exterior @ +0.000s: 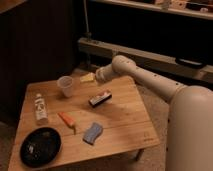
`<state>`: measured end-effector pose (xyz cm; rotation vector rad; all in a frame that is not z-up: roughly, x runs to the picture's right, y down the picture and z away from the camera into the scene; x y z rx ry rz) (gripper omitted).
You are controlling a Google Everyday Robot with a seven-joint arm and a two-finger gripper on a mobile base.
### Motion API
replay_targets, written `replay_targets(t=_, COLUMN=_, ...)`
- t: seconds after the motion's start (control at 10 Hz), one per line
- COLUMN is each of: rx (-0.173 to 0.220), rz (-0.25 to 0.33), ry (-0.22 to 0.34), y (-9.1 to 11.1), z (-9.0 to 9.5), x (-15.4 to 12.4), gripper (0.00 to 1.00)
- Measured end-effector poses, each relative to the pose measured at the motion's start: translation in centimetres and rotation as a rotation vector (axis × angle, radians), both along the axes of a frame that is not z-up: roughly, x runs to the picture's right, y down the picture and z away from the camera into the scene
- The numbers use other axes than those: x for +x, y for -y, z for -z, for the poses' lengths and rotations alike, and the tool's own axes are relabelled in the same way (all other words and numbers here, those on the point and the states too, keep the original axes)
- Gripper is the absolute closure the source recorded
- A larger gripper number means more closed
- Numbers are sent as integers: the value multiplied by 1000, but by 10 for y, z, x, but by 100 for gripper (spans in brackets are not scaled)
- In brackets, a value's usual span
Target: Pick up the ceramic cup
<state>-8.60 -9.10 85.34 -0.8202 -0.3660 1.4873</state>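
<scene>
The ceramic cup [65, 85], small, white and handleless, stands upright near the far left of the wooden table [125, 125]. My gripper [87, 78] is at the end of the white arm, which reaches in from the right. It hovers over the table's far edge, just right of the cup and a little behind it. It does not touch the cup.
A clear bottle with a white label [40, 108] lies at the left edge. A black plate [40, 146] sits front left. An orange item [67, 120], a blue sponge [92, 132] and a dark block [100, 98] lie mid-table. Dark shelving stands behind.
</scene>
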Motion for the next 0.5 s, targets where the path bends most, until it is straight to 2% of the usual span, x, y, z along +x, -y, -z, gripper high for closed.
replay_targets(t=0.1, rx=6, rz=9, ry=-7, y=19, z=-6, x=-6, gripper=20)
replay_targets(t=0.2, rx=6, rz=22, ry=-1, y=26, z=-13, x=-15, gripper=20)
replay_targets(t=0.3, rx=3, rz=39, ry=18, y=30, z=-19, x=-30, gripper=20)
replay_targets(t=0.5, rx=-5, rz=64, ry=53, y=21, z=-27, x=-48, gripper=20)
